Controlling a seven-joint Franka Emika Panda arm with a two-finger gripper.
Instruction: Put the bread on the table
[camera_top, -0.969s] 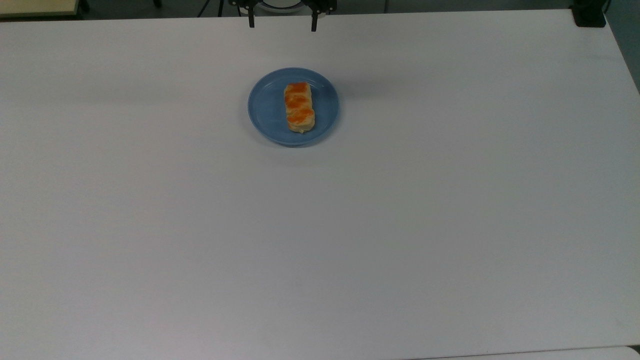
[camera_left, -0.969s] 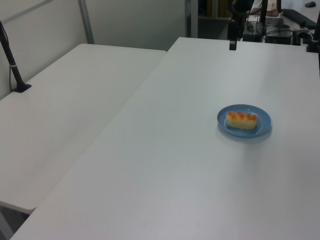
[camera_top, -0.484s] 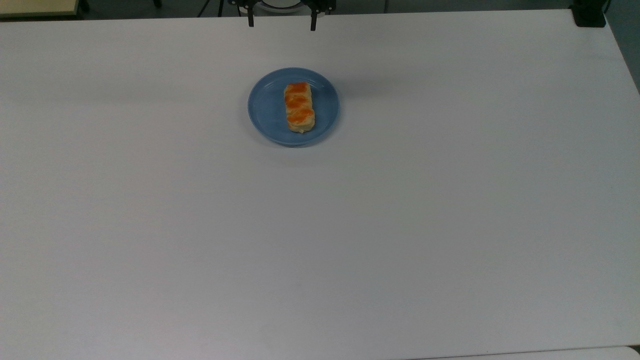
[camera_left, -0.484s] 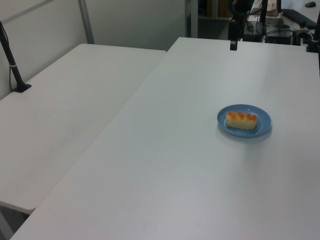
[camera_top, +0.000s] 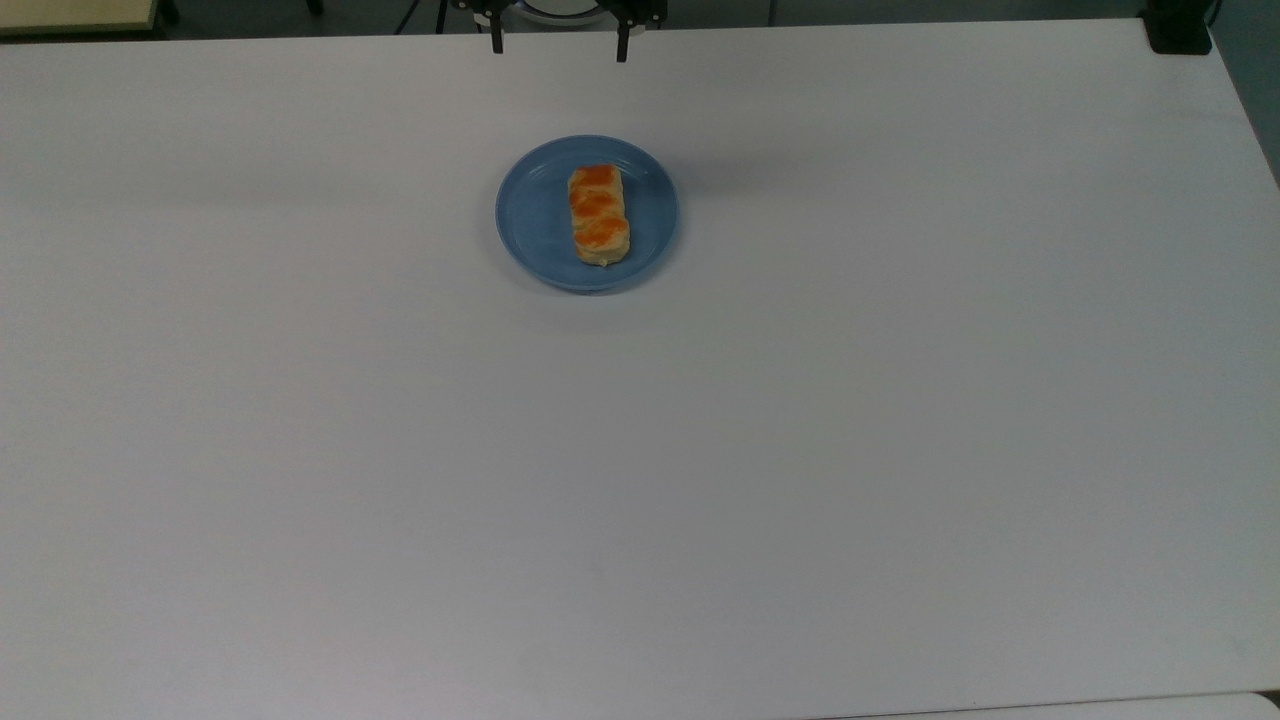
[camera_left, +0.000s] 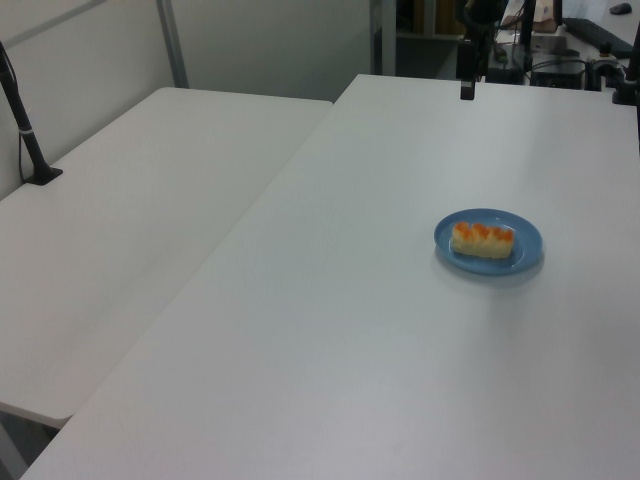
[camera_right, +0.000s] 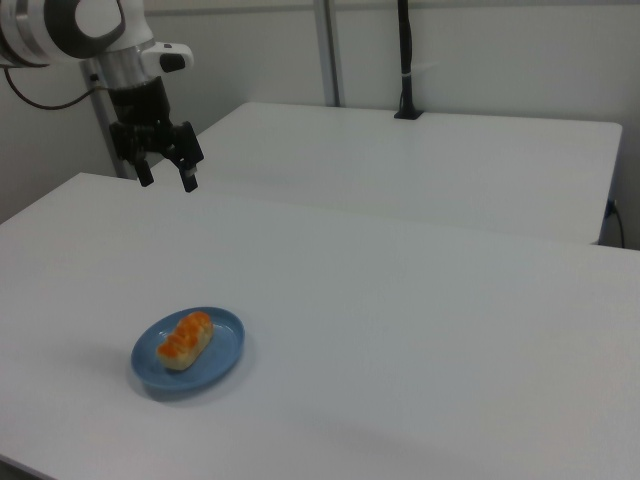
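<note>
Claw (camera_top: 556, 45) is being held spread and empty at the top view's 12 o'clock tabletop (camera_top: 800, 450) edge, barely shifted since earlier. Bread (camera_top: 598, 214) is lying untouched on blue plate (camera_top: 530, 215); approach is not yet begun.

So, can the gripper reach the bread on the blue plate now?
Probably yes: the open gripper hangs above the table, apart from the bread, and nothing stands between them.

Even, dim-ish overhead light; soft shadows; no glare
</note>
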